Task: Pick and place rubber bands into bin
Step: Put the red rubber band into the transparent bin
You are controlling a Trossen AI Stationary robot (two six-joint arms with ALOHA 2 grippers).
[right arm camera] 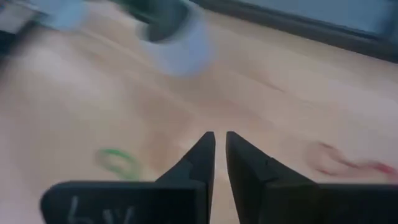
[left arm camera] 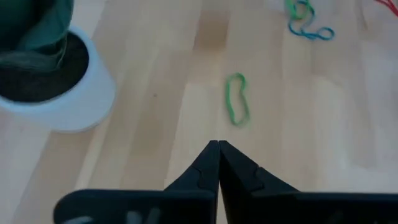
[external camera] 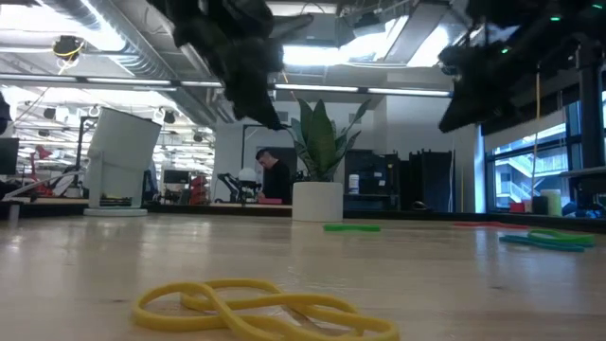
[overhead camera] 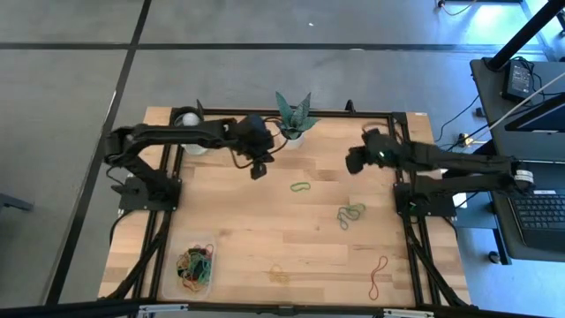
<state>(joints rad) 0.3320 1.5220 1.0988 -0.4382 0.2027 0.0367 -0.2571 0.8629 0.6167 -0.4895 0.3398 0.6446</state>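
High view: clear bin (overhead camera: 196, 268) at the near-left corner already holds rubber bands (overhead camera: 195, 263); loose ones lie mid-table and near-right, including a green band (overhead camera: 301, 186).
Left wrist view: left gripper (left arm camera: 218, 147) pressed shut, empty, above that green band (left arm camera: 237, 107), likely poised to descend.
Right wrist view: right gripper (right arm camera: 220, 138) narrowly parted, holding nothing.

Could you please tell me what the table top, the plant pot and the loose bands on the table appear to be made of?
Table top: pale wood with a matte finish; plank seams and grain lines show.
Plant pot: smooth white, plastic or glazed ceramic; the look leaves it open.
Green band and yellow band: probably rubber; thin, limp loops lying in twisted curves, the yellow one slightly glossy.
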